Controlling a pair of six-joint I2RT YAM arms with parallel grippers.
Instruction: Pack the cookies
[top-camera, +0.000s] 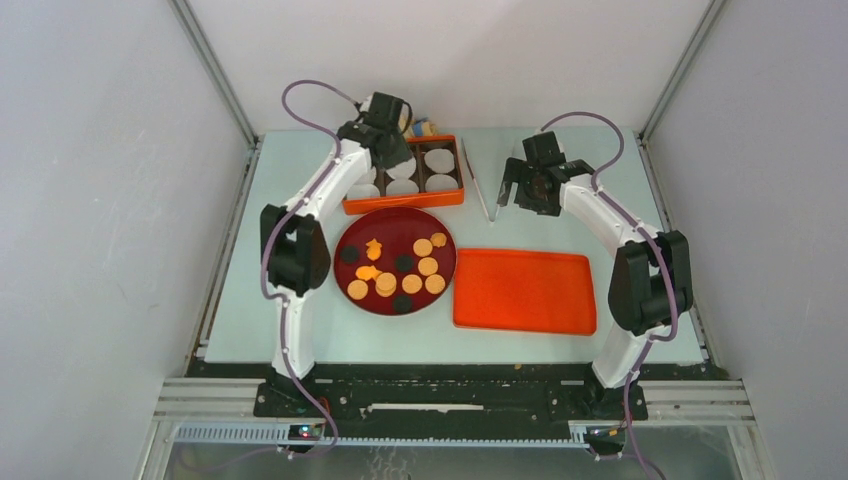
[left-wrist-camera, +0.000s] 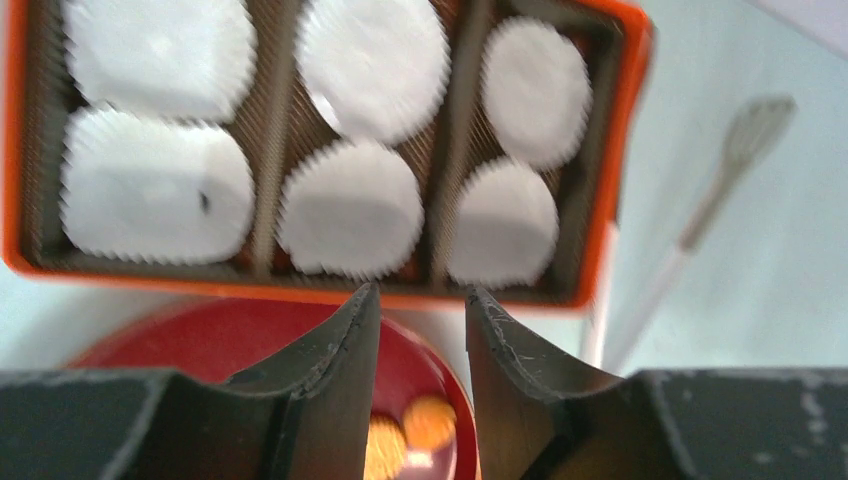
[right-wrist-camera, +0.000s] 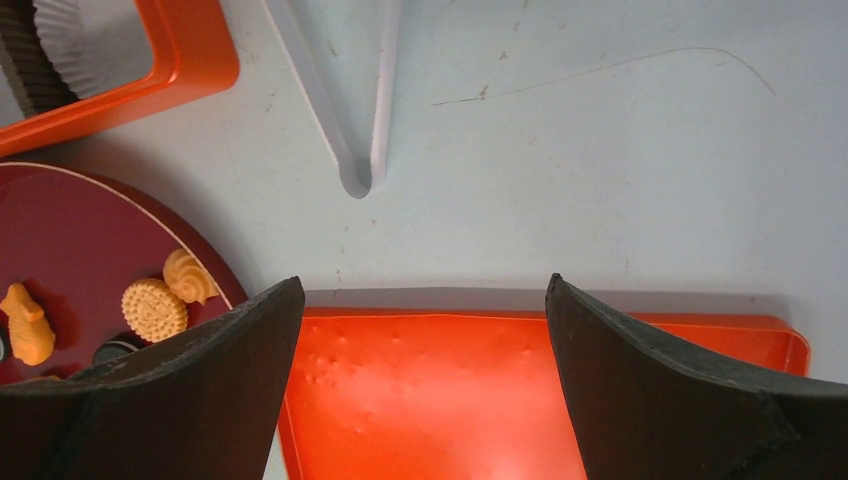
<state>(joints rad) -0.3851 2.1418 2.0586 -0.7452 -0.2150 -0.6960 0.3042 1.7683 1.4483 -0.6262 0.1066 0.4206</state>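
Note:
Several cookies lie on the dark red plate (top-camera: 395, 228): orange-tan discs (top-camera: 428, 265), dark discs (top-camera: 403, 262) and two irregular orange pieces (top-camera: 373, 249). Some cookies (right-wrist-camera: 155, 308) and the plate (right-wrist-camera: 80, 230) also show in the right wrist view. The orange box (top-camera: 405, 204) holds white paper liners (top-camera: 437, 160); I see no cookie in the liners (left-wrist-camera: 350, 207). My left gripper (top-camera: 390, 152) hangs over the box (left-wrist-camera: 150, 280), its jaws (left-wrist-camera: 420, 295) slightly apart and empty. My right gripper (top-camera: 518, 198) is wide open and empty (right-wrist-camera: 425, 283).
An orange lid tray (top-camera: 520, 290) lies right of the plate, under the right gripper's view (right-wrist-camera: 450, 400). Metal tongs (top-camera: 488, 185) lie between box and right gripper, and show in the right wrist view (right-wrist-camera: 360, 150). A crumpled wrapper (top-camera: 425, 127) sits behind the box.

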